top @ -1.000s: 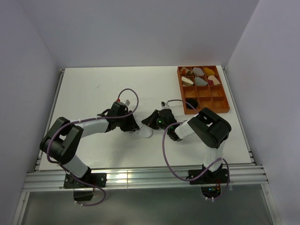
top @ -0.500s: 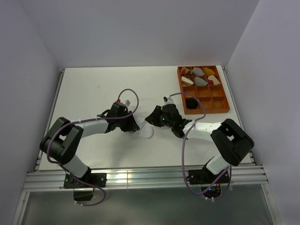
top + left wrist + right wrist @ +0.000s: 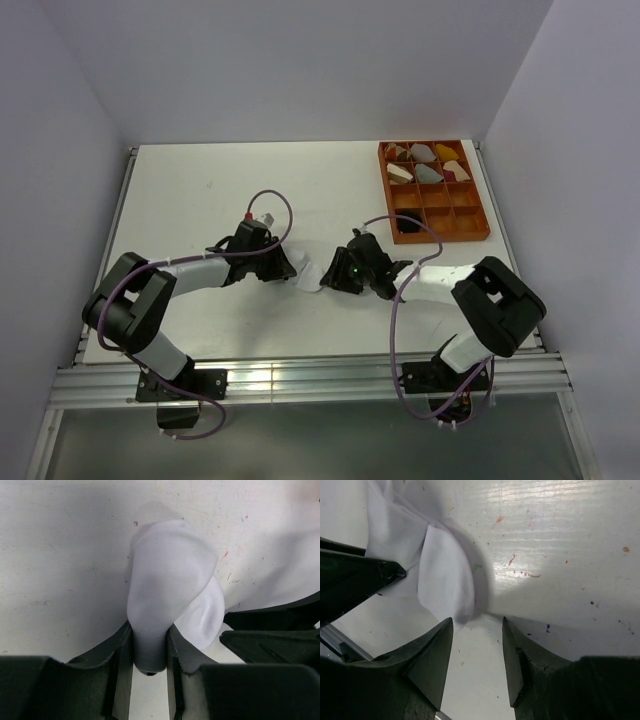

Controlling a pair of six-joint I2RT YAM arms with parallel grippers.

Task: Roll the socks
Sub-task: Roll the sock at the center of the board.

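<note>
White tabletop (image 3: 200, 180), sock (image 3: 170, 590) pinched between left fingers (image 3: 117, 652), well off edges

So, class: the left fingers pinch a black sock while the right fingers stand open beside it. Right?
No: the sock is white, not black, as the left wrist view shows. The left fingers do pinch it; the right fingers stand open beside it.

soft, even light falls from above in the top view, white table (image 3: 200, 190) bright, shadows faint. right wrist view shows glare streaks on the table, its fingers (image 3: 427, 670) nearly black. left wrist view has the white sock (image 3: 170, 580) sharp, shaded at its base.
</note>
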